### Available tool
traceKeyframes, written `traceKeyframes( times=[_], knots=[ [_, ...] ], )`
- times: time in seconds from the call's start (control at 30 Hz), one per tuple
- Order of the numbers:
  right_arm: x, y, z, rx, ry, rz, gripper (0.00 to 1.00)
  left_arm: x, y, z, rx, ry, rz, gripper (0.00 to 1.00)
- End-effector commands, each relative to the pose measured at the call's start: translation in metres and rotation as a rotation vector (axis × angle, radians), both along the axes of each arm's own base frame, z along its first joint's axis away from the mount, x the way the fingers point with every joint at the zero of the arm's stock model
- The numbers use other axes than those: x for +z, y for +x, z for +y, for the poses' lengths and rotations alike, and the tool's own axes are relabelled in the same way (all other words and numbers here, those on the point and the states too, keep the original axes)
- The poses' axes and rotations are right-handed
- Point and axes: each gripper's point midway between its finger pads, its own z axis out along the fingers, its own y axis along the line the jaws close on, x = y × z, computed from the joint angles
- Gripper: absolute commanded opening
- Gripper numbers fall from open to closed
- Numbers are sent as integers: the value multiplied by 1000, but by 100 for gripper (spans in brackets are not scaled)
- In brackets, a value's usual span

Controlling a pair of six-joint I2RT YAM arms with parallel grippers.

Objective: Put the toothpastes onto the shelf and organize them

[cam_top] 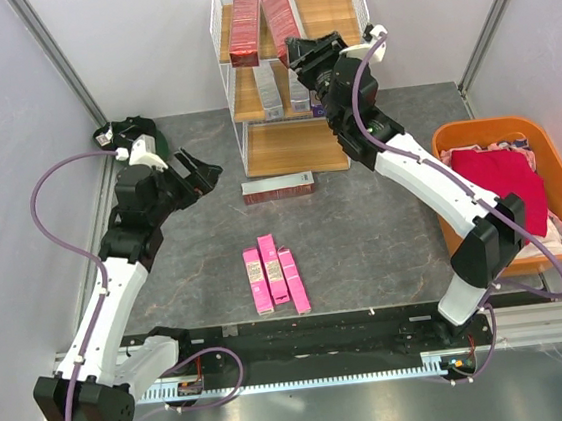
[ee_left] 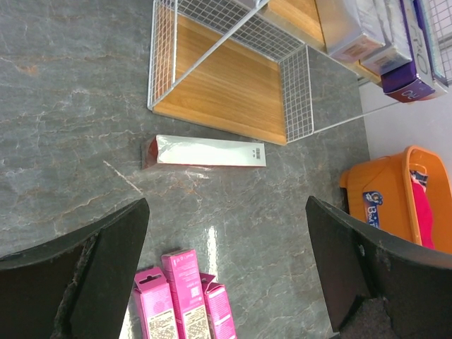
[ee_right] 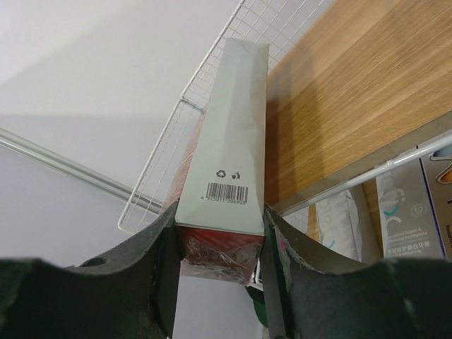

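An orange tub (cam_top: 483, 125) sits at the table's (cam_top: 386, 250) right edge. Red and pink cloth (cam_top: 499, 176) fills it.

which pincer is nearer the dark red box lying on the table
Left. The left pincer hangs open just left of the dark red box; the right pincer is farther back at the shelf top, shut on a second red box.

top external: high at near edge, looks down on whole counter (cam_top: 384, 230) | left wrist: above counter, facing shelf (ee_left: 219, 85), shares pink toothpaste boxes (ee_left: 183, 296) with top | right wrist: close against shelf's top board (ee_right: 353, 92)
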Motion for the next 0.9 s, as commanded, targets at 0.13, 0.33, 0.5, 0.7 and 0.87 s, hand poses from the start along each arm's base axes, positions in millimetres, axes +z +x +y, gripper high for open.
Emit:
traceKeyframes(
  times=[0.13,0.33,0.5,0.7,0.87],
  knots=[
    [23,6,12,43,157,-42,23,1,-4,-2,-3,-33,-4,100],
    [12,7,35,113,193,-31,31,1,-5,-2,-3,-35,-2,100],
    [5,2,38,149,195,-35,65,0,-6,-1,0,-32,-3,100],
    [-3,-8,36,159,129,-30,87,-1,-5,-1,-3,-27,-2,100],
    [-6,-15,39,192,59,-27,96,-3,-5,-2,-7,-24,2,100]
  ],
)
